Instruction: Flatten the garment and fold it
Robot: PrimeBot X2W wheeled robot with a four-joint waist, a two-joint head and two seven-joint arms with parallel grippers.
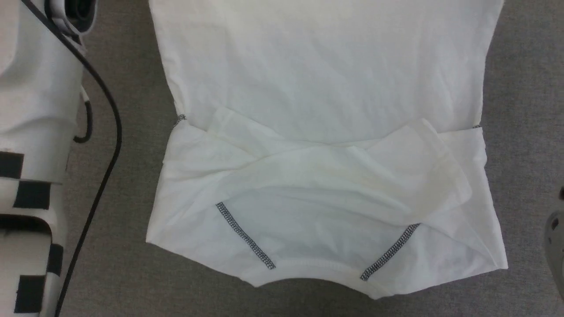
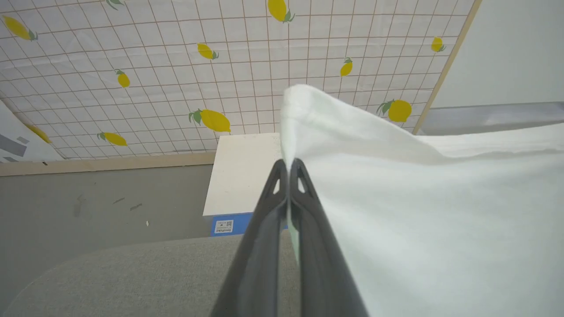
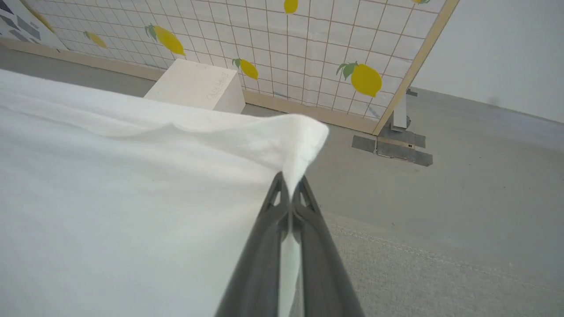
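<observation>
Standing mid-frame beyond the grey surface, a white box fronts a lemon-print panel. The garment fills the head view's centre, sleeves folded inward. Left gripper and right gripper each pinch a raised fabric corner, fingers pressed together.

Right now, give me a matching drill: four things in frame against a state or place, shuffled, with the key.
Things:
1 left hand
2 white box
3 sleeves
4 seam stitching

States or places:
a folded inward over the garment
b dark zigzag
c shut on a garment corner
d beside the lemon-print panel

Pairs: 1-c, 2-d, 3-a, 4-b
</observation>
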